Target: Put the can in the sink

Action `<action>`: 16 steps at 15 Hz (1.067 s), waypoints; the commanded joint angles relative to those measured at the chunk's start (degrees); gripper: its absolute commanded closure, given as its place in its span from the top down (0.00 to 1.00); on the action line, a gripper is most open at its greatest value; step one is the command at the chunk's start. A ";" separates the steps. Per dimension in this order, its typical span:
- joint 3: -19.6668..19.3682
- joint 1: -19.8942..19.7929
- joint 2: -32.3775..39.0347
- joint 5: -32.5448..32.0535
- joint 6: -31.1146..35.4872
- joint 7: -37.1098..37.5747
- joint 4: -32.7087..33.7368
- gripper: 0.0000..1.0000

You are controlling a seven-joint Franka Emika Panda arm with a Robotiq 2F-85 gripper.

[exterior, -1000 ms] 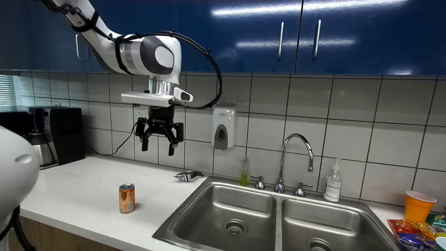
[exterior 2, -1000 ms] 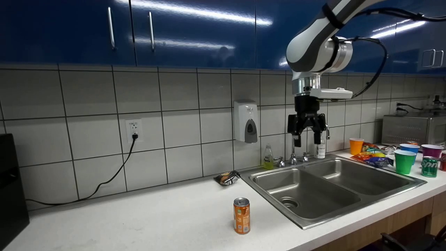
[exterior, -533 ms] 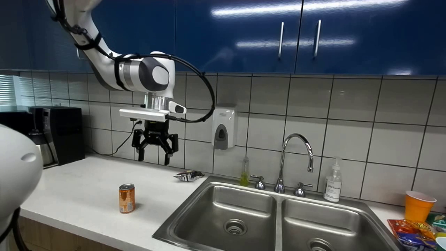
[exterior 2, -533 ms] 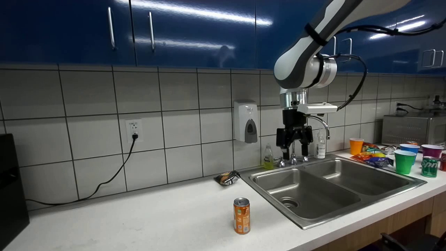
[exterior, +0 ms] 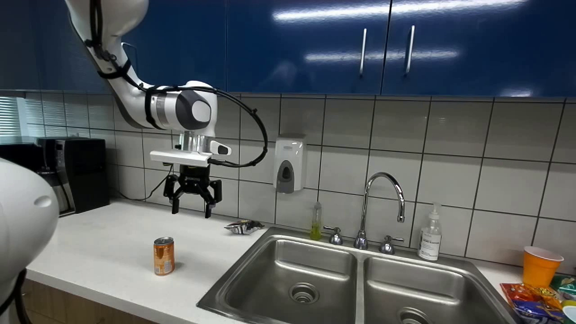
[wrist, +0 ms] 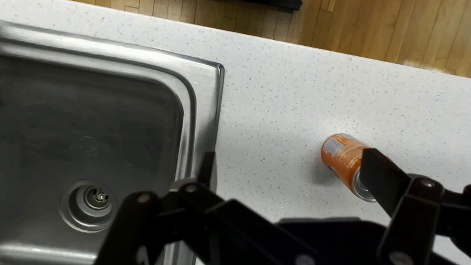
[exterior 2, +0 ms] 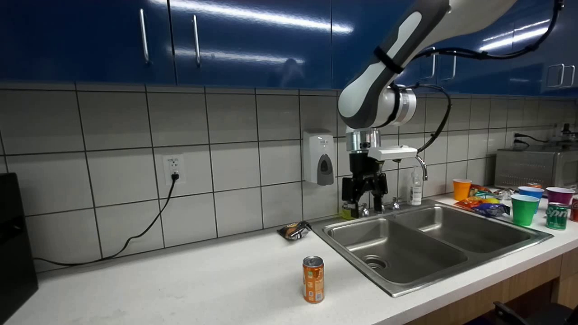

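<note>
The orange can (exterior: 164,256) stands upright on the white counter, also seen in an exterior view (exterior 2: 313,280). The steel double sink (exterior: 359,288) lies beside it; its rim shows in an exterior view (exterior 2: 361,262). My gripper (exterior: 191,212) is open and empty, pointing down, well above the counter and apart from the can; it also shows in an exterior view (exterior 2: 366,212). In the wrist view, the can (wrist: 340,156) appears between the fingers near the right one, which hides part of its top. The left finger (wrist: 206,169) overlaps the sink rim (wrist: 206,84).
A snack bag (exterior: 244,226) lies by the wall near the sink corner. Behind the sink stand a faucet (exterior: 363,216), a green soap bottle (exterior: 316,225) and a pump bottle (exterior: 430,238). Cups, bags and a green can (exterior 2: 557,215) stand beyond the sink. Cabinets hang above.
The gripper has come down and moved toward the can's side, leftward in both exterior views. It stays open. The can has not moved.
</note>
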 commanded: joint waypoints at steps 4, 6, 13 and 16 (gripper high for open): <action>2.70 1.35 6.26 0.86 4.01 0.17 4.14 1.00; 3.40 1.71 8.15 0.79 5.17 -0.02 5.29 1.00; 5.86 3.11 13.83 -1.08 6.45 0.44 10.17 1.00; 6.80 3.91 15.09 -1.58 5.94 0.57 11.89 1.00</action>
